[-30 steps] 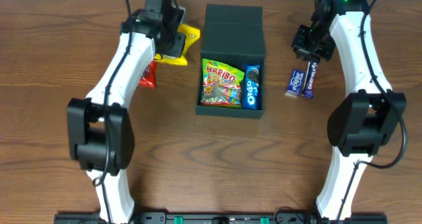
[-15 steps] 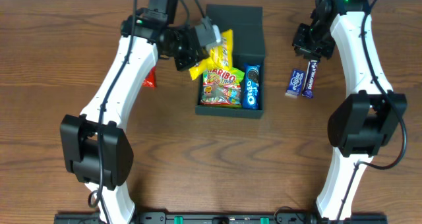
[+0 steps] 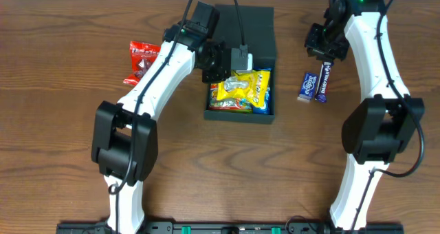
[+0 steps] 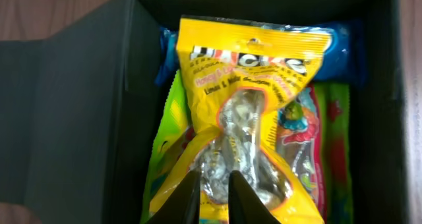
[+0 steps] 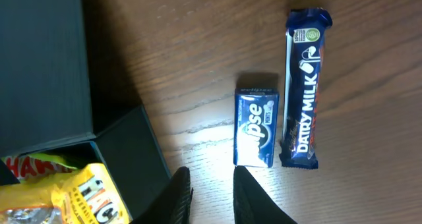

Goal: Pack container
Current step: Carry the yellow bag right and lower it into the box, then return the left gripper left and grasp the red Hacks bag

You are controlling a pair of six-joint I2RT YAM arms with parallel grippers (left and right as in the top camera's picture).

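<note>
The dark container [image 3: 240, 116] stands open at the table's centre, its flap lid [image 3: 242, 17] folded back. A yellow snack packet [image 3: 240, 86] lies in it on top of a Haribo bag [image 3: 227, 104] and a blue Oreo pack [image 3: 265, 103]. My left gripper [image 3: 242, 60] hovers over the box. In the left wrist view its tips [image 4: 214, 197] stand slightly open over the near end of the yellow packet [image 4: 250, 85], whose silvery window shows in the gap. My right gripper [image 5: 211, 191] is open above bare wood, right of the container [image 5: 39, 53], with nothing between its fingers.
A blue gum box [image 3: 307, 86] and a Dairy Milk bar [image 3: 323, 81] lie side by side right of the container, just ahead of the right gripper [image 3: 323, 45]. A red snack packet [image 3: 141, 60] lies on the table to the left.
My left arm swung right from beside the box to over it, carrying the yellow packet, which now lies inside. Its jaws have parted a little. The right arm barely moved.
</note>
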